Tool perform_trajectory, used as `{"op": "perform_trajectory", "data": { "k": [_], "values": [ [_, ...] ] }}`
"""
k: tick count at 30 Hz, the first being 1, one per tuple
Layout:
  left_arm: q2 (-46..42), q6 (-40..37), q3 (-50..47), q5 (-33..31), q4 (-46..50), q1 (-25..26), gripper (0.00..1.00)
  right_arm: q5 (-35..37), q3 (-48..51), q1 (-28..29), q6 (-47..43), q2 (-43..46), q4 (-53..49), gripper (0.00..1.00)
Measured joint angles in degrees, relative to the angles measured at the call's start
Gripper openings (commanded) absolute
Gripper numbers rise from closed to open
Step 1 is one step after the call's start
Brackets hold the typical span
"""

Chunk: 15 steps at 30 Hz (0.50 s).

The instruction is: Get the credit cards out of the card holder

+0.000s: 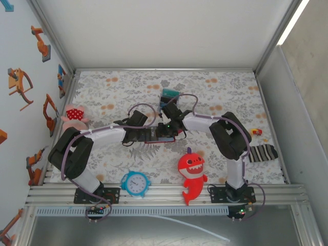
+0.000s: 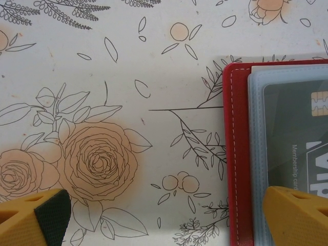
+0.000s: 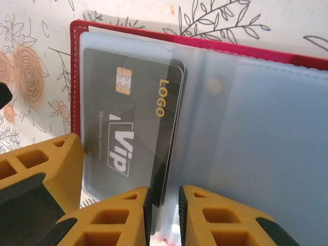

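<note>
Right gripper [image 3: 164,215]: narrow gap, lower edge of a dark grey plastic chip card [image 3: 133,118] between the pads; firm grip or not, impossible to tell. Card mostly inside the clear sleeve [image 3: 246,133] of the open dark red leather-like card holder [image 3: 76,77]. Left gripper [image 2: 164,221]: spread wide, one finger [image 2: 297,218] over the holder's edge. Underneath, floral tablecloth [image 2: 102,61].
</note>
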<state>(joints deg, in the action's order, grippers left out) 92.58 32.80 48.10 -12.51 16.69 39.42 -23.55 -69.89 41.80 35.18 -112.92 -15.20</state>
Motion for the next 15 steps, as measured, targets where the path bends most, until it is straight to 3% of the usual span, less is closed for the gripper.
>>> {"op": "perform_trajectory", "data": {
  "k": [15],
  "values": [
    [0.2, 0.0, 0.0, -0.1, 0.3, 0.3, 0.97, -1.6, 0.1, -0.5, 1.6, -0.2, 3.1, 0.19]
  ]
}}
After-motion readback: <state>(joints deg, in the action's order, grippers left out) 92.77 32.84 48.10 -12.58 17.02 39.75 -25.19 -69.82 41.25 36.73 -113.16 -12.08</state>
